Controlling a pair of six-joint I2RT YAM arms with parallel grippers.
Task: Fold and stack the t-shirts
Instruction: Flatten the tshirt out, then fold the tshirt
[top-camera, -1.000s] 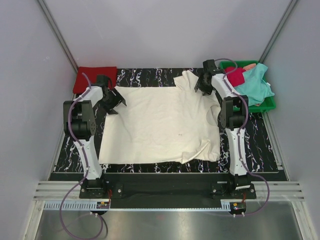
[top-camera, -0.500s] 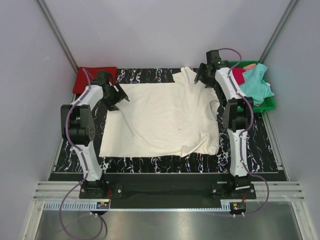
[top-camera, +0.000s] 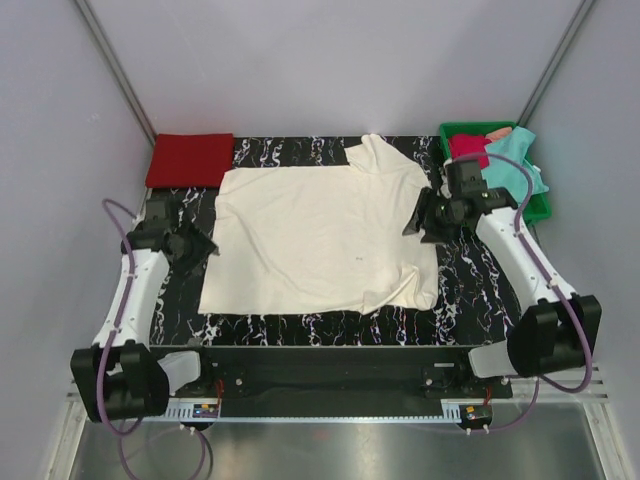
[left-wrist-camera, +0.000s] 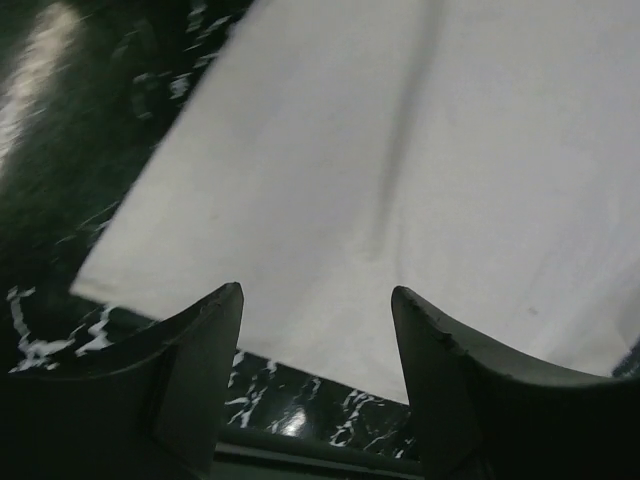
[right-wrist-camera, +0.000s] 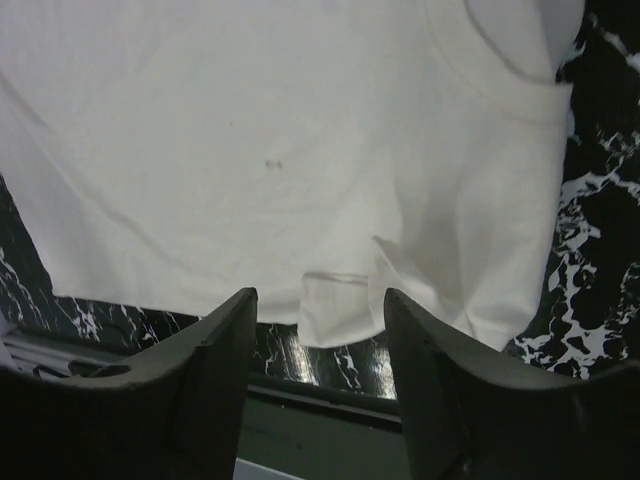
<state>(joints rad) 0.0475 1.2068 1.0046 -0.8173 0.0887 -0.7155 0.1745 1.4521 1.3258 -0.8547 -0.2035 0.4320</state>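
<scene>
The cream-white t-shirt (top-camera: 325, 235) lies spread flat on the black marbled mat (top-camera: 480, 290), collar to the right, one sleeve at the back and one folded under at the front right. It also shows in the left wrist view (left-wrist-camera: 400, 170) and the right wrist view (right-wrist-camera: 280, 150). My left gripper (top-camera: 200, 247) is open and empty above the mat just off the shirt's left edge. My right gripper (top-camera: 420, 222) is open and empty above the shirt's right edge near the collar. A folded red t-shirt (top-camera: 190, 158) lies at the back left. The teal t-shirt (top-camera: 520, 165) and crimson t-shirt (top-camera: 468, 146) are in the tray.
A green plastic tray (top-camera: 535, 208) stands at the back right, holding the teal and crimson shirts. Grey walls enclose the mat on the left, back and right. A black rail (top-camera: 330, 365) runs along the mat's near edge.
Both arms have pulled back from the shirt's far corners toward the near side and outward. The shirt has been let go and lies slightly farther back, with a diagonal crease at its left.
</scene>
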